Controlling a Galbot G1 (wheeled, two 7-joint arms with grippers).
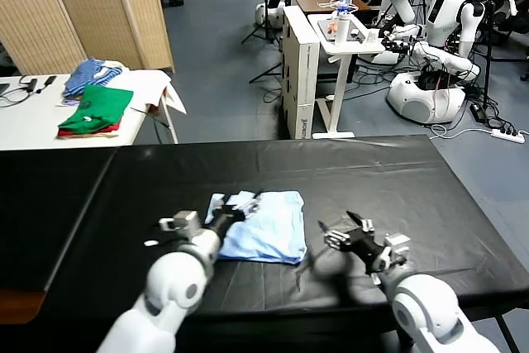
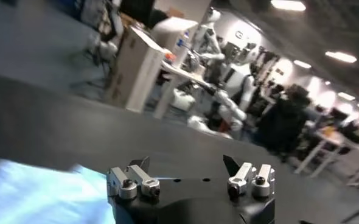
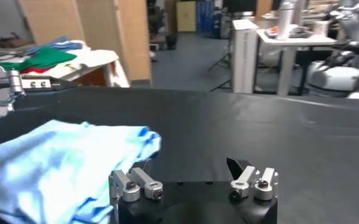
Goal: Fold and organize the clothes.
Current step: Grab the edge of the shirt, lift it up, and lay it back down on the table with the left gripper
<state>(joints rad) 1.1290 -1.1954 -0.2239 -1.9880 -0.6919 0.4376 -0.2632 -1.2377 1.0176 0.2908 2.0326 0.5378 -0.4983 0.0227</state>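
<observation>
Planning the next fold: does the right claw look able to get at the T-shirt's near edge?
Probably yes: the right claw stands open just beside the T-shirt, with only bare black table between them.

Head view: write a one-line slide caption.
Folded blue T-shirt on black table, open left gripper and right gripper alongside.

One light blue T-shirt (image 1: 263,227) lies folded on one black bench (image 1: 397,179). Two end effectors are present: the left end effector (image 1: 240,207) and the right end effector (image 1: 337,231), both spread open. Behind stand one green-and-red garment stack (image 1: 97,112), one blue striped cloth pile (image 1: 89,74), and one folding screen (image 1: 91,6).
</observation>
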